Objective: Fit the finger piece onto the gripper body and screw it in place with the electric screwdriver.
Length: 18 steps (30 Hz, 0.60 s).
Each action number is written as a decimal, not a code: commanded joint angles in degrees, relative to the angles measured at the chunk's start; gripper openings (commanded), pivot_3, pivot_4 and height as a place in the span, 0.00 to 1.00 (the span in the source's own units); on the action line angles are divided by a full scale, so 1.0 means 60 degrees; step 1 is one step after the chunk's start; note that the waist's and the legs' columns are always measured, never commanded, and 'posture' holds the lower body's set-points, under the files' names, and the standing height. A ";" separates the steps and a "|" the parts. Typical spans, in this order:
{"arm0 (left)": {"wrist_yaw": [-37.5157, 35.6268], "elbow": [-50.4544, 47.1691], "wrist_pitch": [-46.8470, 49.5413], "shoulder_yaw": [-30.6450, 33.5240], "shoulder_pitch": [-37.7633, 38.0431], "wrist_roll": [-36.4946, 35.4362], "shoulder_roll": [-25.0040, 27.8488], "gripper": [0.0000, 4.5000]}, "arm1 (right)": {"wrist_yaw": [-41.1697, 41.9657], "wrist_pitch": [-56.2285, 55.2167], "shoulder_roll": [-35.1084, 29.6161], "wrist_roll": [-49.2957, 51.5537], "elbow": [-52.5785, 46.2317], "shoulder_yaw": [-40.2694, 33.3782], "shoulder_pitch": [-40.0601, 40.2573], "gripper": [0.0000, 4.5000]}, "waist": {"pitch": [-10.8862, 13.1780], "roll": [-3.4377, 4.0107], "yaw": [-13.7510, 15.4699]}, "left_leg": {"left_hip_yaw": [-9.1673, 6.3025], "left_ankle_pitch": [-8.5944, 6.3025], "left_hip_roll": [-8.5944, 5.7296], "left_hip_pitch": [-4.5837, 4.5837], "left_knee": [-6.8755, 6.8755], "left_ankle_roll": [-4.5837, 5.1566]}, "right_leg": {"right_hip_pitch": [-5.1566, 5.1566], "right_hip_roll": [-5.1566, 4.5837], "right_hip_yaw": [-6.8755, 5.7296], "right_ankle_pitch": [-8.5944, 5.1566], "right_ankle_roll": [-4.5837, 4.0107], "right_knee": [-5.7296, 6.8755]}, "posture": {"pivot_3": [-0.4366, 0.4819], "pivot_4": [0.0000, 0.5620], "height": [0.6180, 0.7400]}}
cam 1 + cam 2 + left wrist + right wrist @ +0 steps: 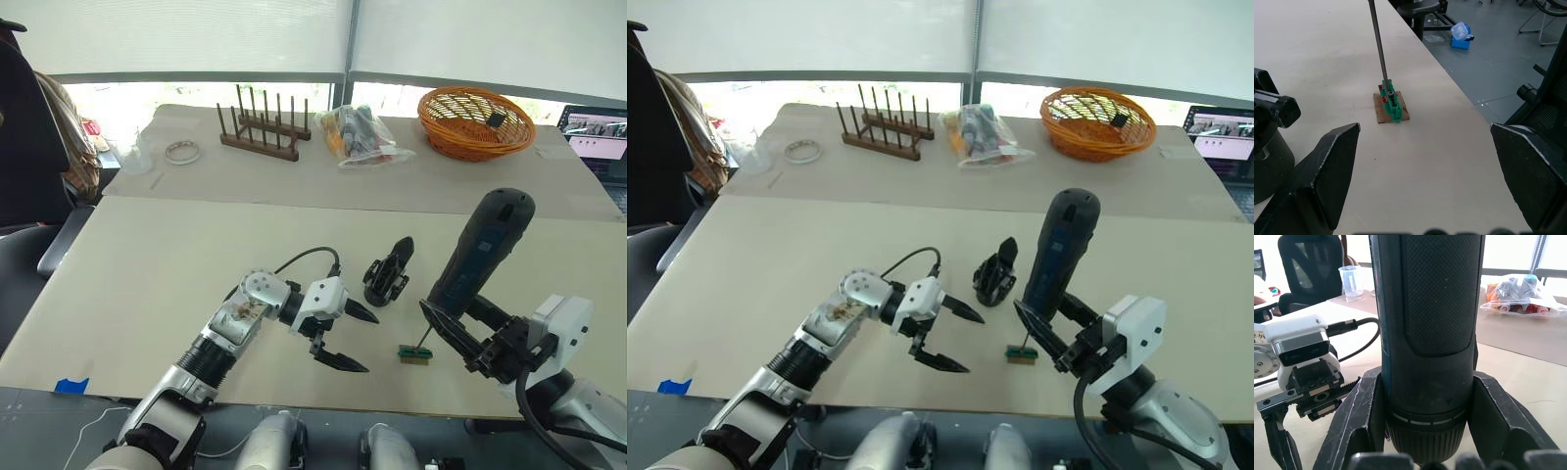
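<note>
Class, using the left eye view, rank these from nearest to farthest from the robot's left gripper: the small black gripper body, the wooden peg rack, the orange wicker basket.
1. Small black gripper body: just right of the open left gripper.
2. Wooden peg rack: far table, left of centre.
3. Orange wicker basket: far right corner.

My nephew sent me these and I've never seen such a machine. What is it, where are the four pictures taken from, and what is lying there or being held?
It is a two-armed humanoid robot. Two pictures come from cameras in its head, looking down at a table; the other two come from its wrists. The right hand is shut on an electric screwdriver, whose bit rests on a small green block. The left hand is open, holding nothing. Between them stands a black gripper body. Farther back are a wooden peg rack, a bag of items and an orange basket.
</note>
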 commanded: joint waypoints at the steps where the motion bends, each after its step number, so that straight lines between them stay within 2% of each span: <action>1: 0.0027 -0.0079 -0.0156 0.0008 -0.0132 -0.0062 -0.0064 1.00 | 0.0011 -0.0239 -0.0041 0.0100 -0.0261 -0.0164 -0.0043 0.43 | 0.0000 0.0000 0.0000 | 0.0000 0.0000 0.0000 0.0000 0.0000 0.0000 | 0.0000 0.0000 0.0000 0.0000 0.0000 0.0000 | 0.48 0.27 1.00; 18: 0.0043 -0.0081 -0.0170 0.0008 -0.0129 -0.0050 -0.0062 1.00 | 0.0055 -0.0263 -0.0059 0.0070 -0.0262 -0.0096 -0.0013 0.43 | 0.0000 0.0000 0.0001 | 0.0000 0.0000 0.0000 0.0000 0.0000 0.0000 | 0.0000 0.0000 0.0000 0.0000 0.0000 -0.0001 | 0.48 0.27 1.00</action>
